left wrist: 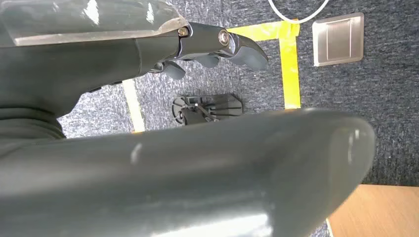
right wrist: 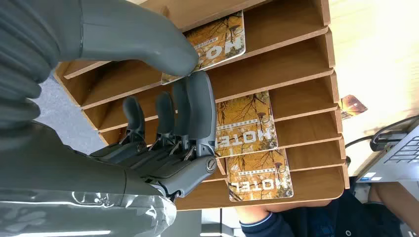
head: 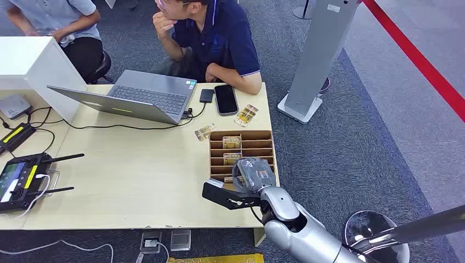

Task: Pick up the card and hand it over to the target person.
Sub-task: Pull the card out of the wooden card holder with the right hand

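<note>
A wooden slotted rack (head: 257,145) stands at the table's right front corner with HOTEL cards (head: 231,141) lying in its slots. My right hand (head: 241,183) hovers over the rack's near end, thumb and fingertips pinching the edge of a HOTEL card. In the right wrist view the thumb (right wrist: 148,42) and fingertips close on the edge of one card (right wrist: 222,39), while a second card lies beside the dark fingers (right wrist: 190,113); a third card (right wrist: 259,175) sits one slot further. My left hand (left wrist: 197,54) hangs over the carpet, empty. A person in a dark blue shirt (head: 219,38) sits across the table.
Two loose cards (head: 246,115) (head: 204,131) lie on the table beyond the rack, near a phone (head: 225,99) and a laptop (head: 137,96). A controller (head: 22,178) sits at the left edge. A second person (head: 55,16) sits far left. A grey stand (head: 315,55) rises right of the table.
</note>
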